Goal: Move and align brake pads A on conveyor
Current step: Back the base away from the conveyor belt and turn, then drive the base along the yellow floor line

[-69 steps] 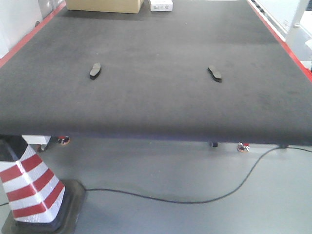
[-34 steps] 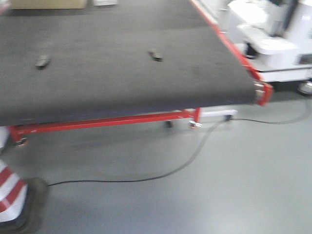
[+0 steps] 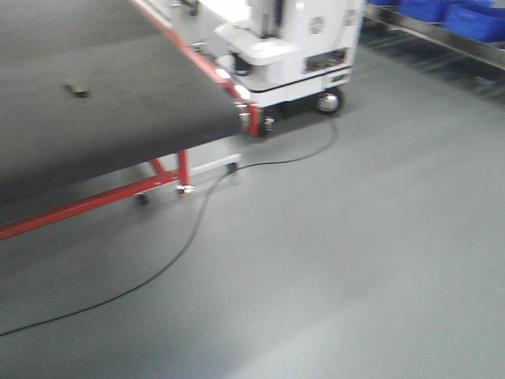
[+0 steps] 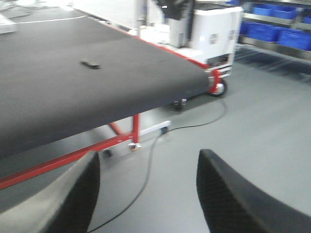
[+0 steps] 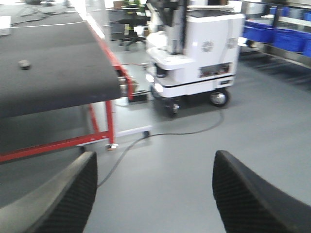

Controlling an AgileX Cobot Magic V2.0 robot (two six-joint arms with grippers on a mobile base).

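Note:
The dark charcoal conveyor [image 3: 118, 110] fills the upper left of the front view, its red-framed end corner near the middle. One brake pad A [image 3: 76, 89] lies on the belt; it also shows as a small dark pad [image 4: 90, 63] in the left wrist view and a dark spot [image 5: 24, 63] in the right wrist view. My left gripper [image 4: 146, 194] is open over the grey floor, nothing between its fingers. Open too, my right gripper [image 5: 154, 194] hangs over the floor, well short of the belt.
A white wheeled machine [image 3: 292, 47] stands just past the conveyor's end. A black cable [image 3: 197, 229] snakes across the floor from under the red frame [image 3: 95, 201]. Blue bins [image 3: 465, 16] line a shelf at the far right.
The view has swung right: the conveyor slid to the left edge, the left pad and the striped cone left the view, and the white machine and open floor came in.

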